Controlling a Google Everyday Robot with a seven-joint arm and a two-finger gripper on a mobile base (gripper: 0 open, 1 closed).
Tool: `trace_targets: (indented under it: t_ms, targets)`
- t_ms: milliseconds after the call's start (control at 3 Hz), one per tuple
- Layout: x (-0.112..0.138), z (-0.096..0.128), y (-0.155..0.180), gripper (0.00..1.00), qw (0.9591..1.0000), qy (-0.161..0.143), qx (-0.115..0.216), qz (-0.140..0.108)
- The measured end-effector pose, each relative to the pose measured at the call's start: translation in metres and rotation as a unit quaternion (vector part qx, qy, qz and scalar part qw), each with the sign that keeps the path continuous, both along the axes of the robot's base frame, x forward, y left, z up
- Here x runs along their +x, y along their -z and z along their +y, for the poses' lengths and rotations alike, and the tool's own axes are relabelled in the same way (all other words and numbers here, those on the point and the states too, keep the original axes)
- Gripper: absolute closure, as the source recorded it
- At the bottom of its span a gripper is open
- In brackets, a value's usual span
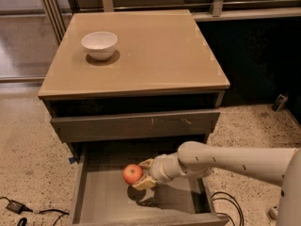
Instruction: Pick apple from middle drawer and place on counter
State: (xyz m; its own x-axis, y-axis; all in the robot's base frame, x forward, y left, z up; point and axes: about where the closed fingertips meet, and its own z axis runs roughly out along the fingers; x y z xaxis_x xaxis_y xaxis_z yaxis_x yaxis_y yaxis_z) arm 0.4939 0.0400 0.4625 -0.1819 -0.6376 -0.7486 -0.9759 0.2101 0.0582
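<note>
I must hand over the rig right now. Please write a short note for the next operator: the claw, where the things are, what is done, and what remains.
Claw: inside the open middle drawer, shut on the apple. Judging by the shadow under it, the apple looks raised just off the drawer floor.
Counter: a white bowl stands near its back left corner.
Done: apple grasped.
Left: lift the apple out of the drawer, set it on the counter, release.
</note>
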Motion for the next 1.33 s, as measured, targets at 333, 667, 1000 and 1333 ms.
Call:
trace_targets:
  t_ms: [333,667,1000,1333]
  targets:
    - [0.003,-0.013,-0.07,1.0,0.9996,-0.017,-0.005,-0.02]
    - [0.006,-0.031,-0.164,1.0,0.9978,-0.037,-0.011,-0.053]
    - [0.004,-0.047,-0.219,1.0,0.9968,-0.04,0.002,-0.069]
    - [-0.003,-0.059,-0.288,1.0,0.9943,-0.042,0.003,-0.098]
